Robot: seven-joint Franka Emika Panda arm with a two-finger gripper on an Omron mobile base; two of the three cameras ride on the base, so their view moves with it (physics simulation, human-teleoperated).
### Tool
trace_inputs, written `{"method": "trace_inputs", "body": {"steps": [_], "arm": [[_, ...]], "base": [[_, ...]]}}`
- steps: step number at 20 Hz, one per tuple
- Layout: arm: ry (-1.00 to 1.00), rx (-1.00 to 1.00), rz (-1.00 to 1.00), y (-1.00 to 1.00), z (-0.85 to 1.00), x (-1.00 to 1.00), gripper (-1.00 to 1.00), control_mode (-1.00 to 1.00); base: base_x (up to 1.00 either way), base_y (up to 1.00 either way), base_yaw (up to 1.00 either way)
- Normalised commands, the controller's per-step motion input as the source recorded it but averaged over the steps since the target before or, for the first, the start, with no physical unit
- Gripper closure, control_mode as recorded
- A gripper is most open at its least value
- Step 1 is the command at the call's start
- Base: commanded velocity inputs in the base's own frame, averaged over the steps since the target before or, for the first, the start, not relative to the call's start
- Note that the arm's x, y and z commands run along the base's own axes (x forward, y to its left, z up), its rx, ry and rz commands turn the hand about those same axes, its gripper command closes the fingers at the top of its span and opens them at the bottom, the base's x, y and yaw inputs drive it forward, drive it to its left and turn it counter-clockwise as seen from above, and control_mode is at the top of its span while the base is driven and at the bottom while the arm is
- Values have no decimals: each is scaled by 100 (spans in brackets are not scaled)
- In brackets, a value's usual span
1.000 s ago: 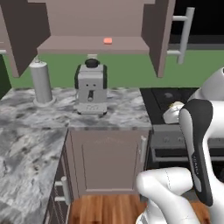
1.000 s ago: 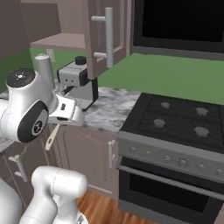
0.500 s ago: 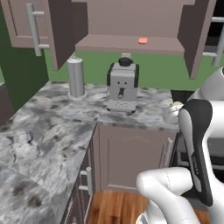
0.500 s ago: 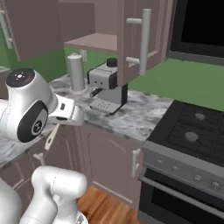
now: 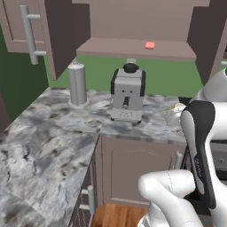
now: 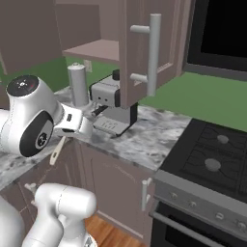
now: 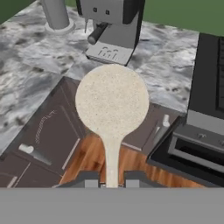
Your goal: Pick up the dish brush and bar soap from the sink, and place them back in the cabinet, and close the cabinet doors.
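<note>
You have the dish brush (image 7: 112, 103) at the centre of the hand view, its thin handle clenched in the pincer (image 7: 112, 180) at the bottom. The bar soap (image 5: 150, 45) lies on the cabinet (image 5: 133, 48) shelf, top centre of the left base view. No readable writing shows on the coffee machine (image 5: 127, 94) on the worktop (image 5: 53, 133).
</note>
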Motion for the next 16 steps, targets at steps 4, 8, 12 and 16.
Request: {"method": "trace_inputs", "body": {"steps": [4, 8, 12, 16], "arm": [[0, 0, 0, 0, 0, 0, 100, 100], [0, 0, 0, 0, 0, 0, 100, 100], [0, 0, 0, 0, 0, 0, 100, 100], [0, 0, 0, 0, 0, 0, 100, 100]], "base": [[63, 47, 0], [20, 43, -8], [11, 61, -23], [25, 74, -25]]}}
